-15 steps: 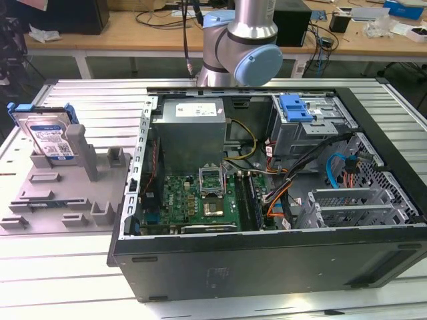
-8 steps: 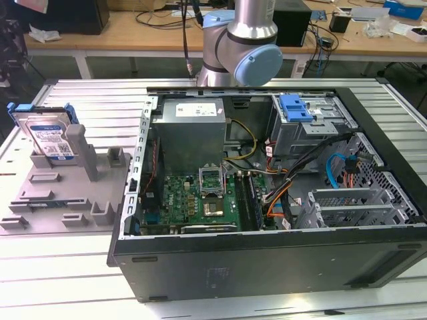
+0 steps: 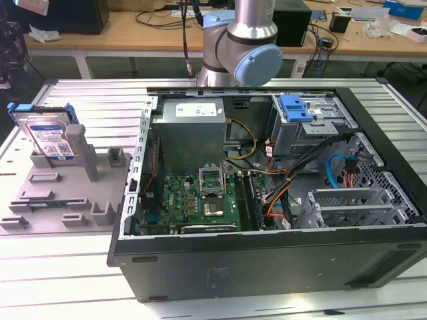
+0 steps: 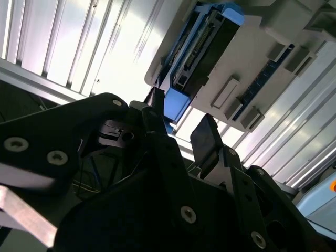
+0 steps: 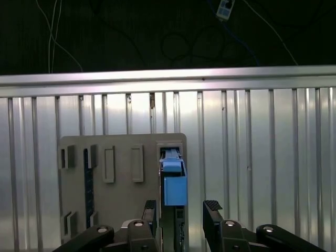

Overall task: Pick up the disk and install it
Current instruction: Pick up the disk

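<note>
Silver under its white-and-blue label, the disk (image 3: pixel 48 137) stood on edge in a grey holder (image 3: pixel 67 193) on the slatted metal worktop (image 3: pixel 87 100). It was at the exterior view's left, well apart from the open computer case (image 3: pixel 267 267). A blue bracket framed the disk. The case lay on its side beside the holder, with a green board (image 3: pixel 207 197), a grey power box (image 3: pixel 190 130) and a blue latch (image 3: pixel 297 107) showing inside. The arm (image 3: pixel 243 40) rose behind the case. In both wrist views the jaws were parted and held nothing. In the first wrist view the disk (image 5: pixel 173 184), seen edge-on, lined up with the gap between the two black fingers (image 5: pixel 212 212), touching neither as far as I could see.
</note>
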Motion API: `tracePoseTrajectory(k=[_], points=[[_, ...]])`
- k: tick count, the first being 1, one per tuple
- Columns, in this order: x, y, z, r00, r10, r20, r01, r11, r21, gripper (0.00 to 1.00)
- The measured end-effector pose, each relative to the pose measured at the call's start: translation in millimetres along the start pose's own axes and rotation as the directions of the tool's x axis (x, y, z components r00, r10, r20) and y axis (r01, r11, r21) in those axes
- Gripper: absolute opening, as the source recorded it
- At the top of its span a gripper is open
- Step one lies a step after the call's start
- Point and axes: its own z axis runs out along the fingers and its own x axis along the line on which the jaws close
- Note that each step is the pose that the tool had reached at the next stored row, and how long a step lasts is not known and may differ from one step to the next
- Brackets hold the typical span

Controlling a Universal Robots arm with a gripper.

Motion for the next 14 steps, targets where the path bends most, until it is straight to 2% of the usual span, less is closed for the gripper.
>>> tracePoseTrajectory(k=[14], points=[[1.2, 1.9, 6.5, 1.0000, 0.000, 0.0000, 0.000, 1.0000, -0.0010, 0.48]])
